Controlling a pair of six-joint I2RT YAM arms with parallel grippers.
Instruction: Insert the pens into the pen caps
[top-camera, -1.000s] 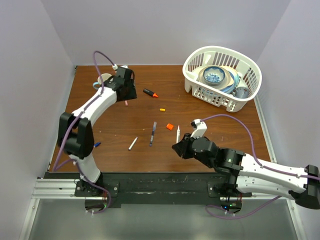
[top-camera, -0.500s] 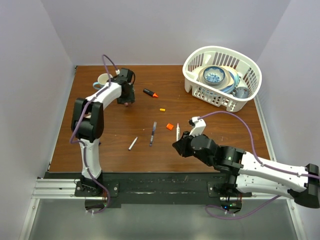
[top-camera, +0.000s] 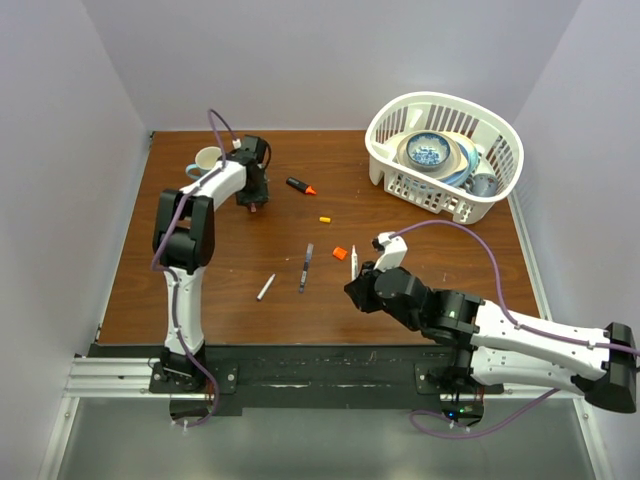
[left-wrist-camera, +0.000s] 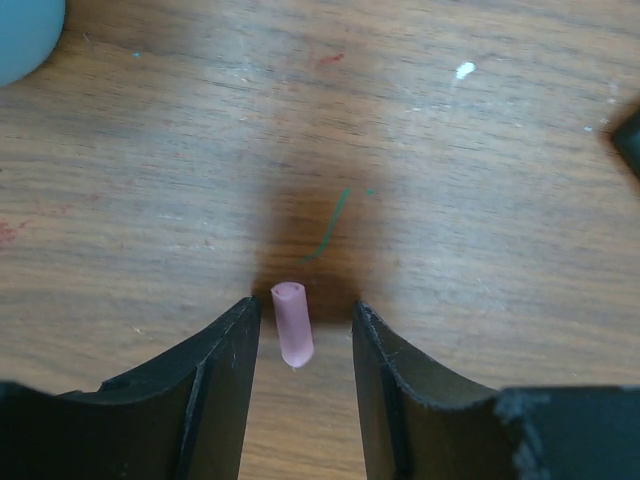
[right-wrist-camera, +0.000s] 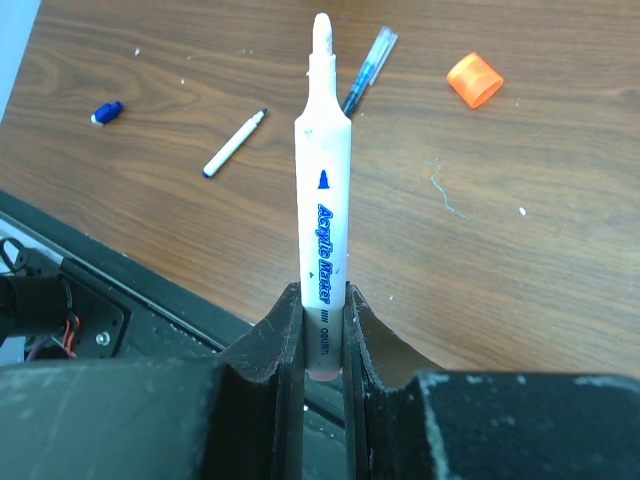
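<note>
Pens and caps lie scattered over the wooden table (top-camera: 250, 240), and each arm is at one of them. A pink cap (left-wrist-camera: 292, 325) lies flat on the wood at the far left, directly between the fingers (left-wrist-camera: 215, 390) of the left gripper (left-wrist-camera: 305, 310). The jaws stand apart with a gap of bare wood on each side of the cap, nearer the left finger than the right, so the cap is bracketed but not touched.

The right gripper (right-wrist-camera: 323, 300) is clamped tight on the lower end of a white pen (right-wrist-camera: 323, 190), whose pale pointed tip points straight away from the fingers. It hovers above the table near the front middle.

Beyond that tip on the wood lie an orange cap (right-wrist-camera: 474, 79) to the right, a dark blue pen (right-wrist-camera: 365, 68) just behind the tip, a grey pen (right-wrist-camera: 233, 145) to the left and a blue cap (right-wrist-camera: 105, 111) further left. A white basket (top-camera: 445, 100) sits at the far right corner.
</note>
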